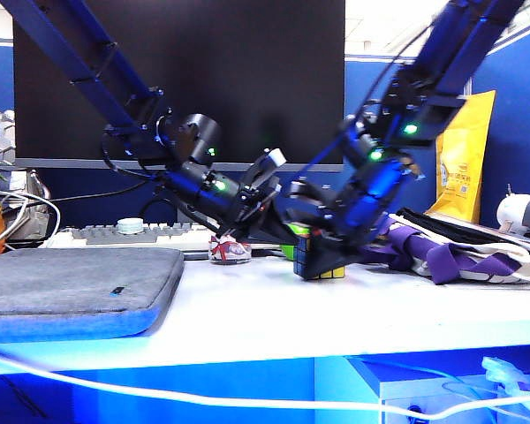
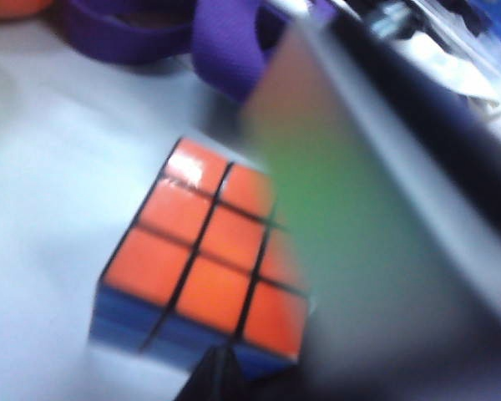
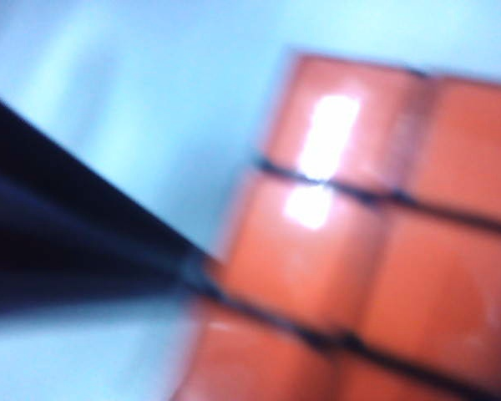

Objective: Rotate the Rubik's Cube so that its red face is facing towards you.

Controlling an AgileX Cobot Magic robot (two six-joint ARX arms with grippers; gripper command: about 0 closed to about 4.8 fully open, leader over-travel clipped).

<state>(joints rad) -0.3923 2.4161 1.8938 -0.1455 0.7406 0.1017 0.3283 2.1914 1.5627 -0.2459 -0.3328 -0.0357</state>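
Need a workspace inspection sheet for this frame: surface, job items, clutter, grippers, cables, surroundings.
Surface: white table, grey pad on its left part.
Job's things: Rubik's Cube stands on the table mid-scene; its orange-red face points up, a blue face on a side.
Clutter: purple straps, yellow bag, small red-white object, keyboard.
Grippers: left gripper shut, just left of and above the cube; right gripper shut, at the cube's front; whether either presses it cannot be told.
Cables: white cable across the table front; more by the keyboard.
Surroundings: dark monitor, blue partition walls.
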